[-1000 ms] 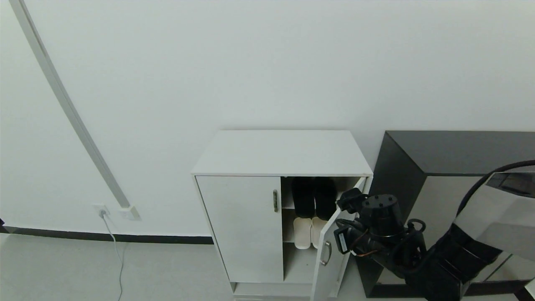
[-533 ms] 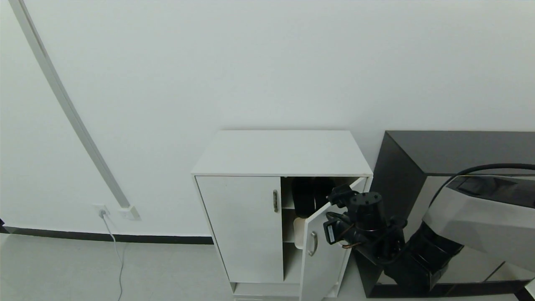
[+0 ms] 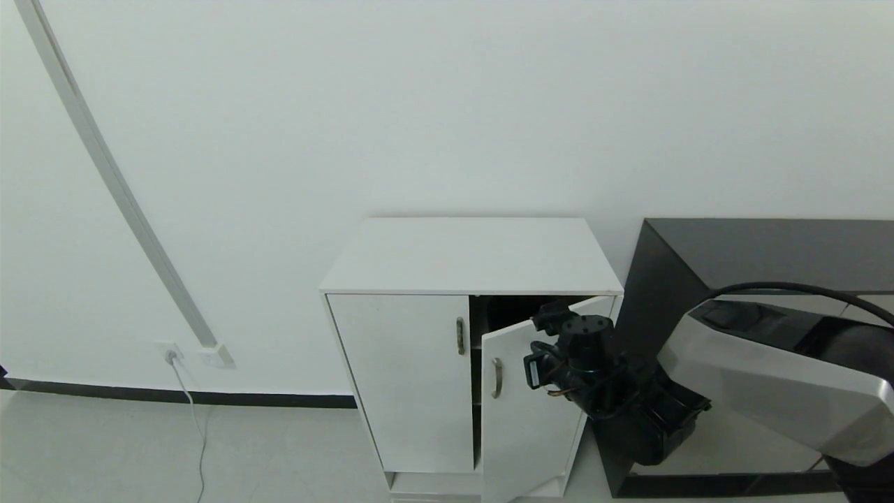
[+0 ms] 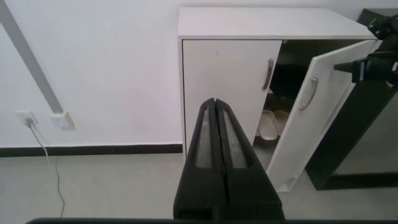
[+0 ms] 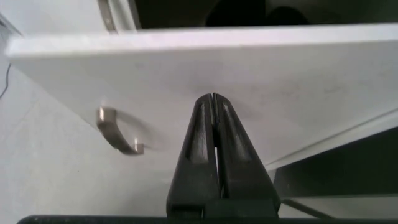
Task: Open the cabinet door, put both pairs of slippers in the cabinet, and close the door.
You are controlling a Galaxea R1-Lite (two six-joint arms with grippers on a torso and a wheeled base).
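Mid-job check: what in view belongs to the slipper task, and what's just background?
Job: white cabinet, its partly open right door, white slippers and black slippers inside, right gripper at the door.
Lying about: wall socket, its cable, wall trunking, dark cabinet alongside.

Plain home-like room, bare white wall [image 3: 349,105], grey floor [image 3: 105,454], black skirting [image 3: 209,399], socket [image 3: 167,349] with cable [image 3: 203,440], white shoe cabinet [image 3: 468,255], dark unit [image 3: 733,251] beside it.

The white cabinet [image 3: 468,255] is seen with its left door [image 3: 405,377] shut and right door [image 3: 520,433] partly ajar; pale slippers [image 4: 272,124] are shelved inside.
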